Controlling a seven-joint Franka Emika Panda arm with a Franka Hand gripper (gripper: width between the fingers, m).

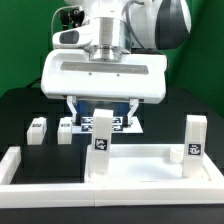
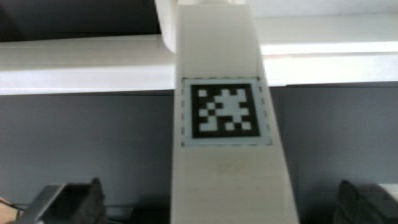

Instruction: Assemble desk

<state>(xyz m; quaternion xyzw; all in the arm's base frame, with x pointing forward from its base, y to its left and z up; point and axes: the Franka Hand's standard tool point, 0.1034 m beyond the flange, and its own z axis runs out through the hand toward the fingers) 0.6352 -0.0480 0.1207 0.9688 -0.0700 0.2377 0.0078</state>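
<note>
One white arm (image 1: 120, 25) is seen filling the upper middle of the exterior view, above a black table (image 1: 15, 120). Along the front edge a long low border wall (image 1: 30, 187) is laid, and the desk's tabletop panel (image 1: 140, 165) is set flat just behind it, toward the exterior view's right. The gripper (image 1: 104, 112) is held above the panel with its jaws spread wide and nothing clamped. In the wrist view the dark fingertips (image 2: 68, 203) are seen on either side of a tagged leg, apart from it. The marker board (image 1: 127, 126) is partly hidden under the gripper. Two legs are stood upright on the panel: the first upright leg (image 1: 102, 145) (image 2: 222, 130) below the gripper, the second upright leg (image 1: 195, 140) at the right end. Two more lie loose on the table at the exterior view's left: one loose leg (image 1: 38, 130) and another loose leg (image 1: 66, 130) beside it.
</note>
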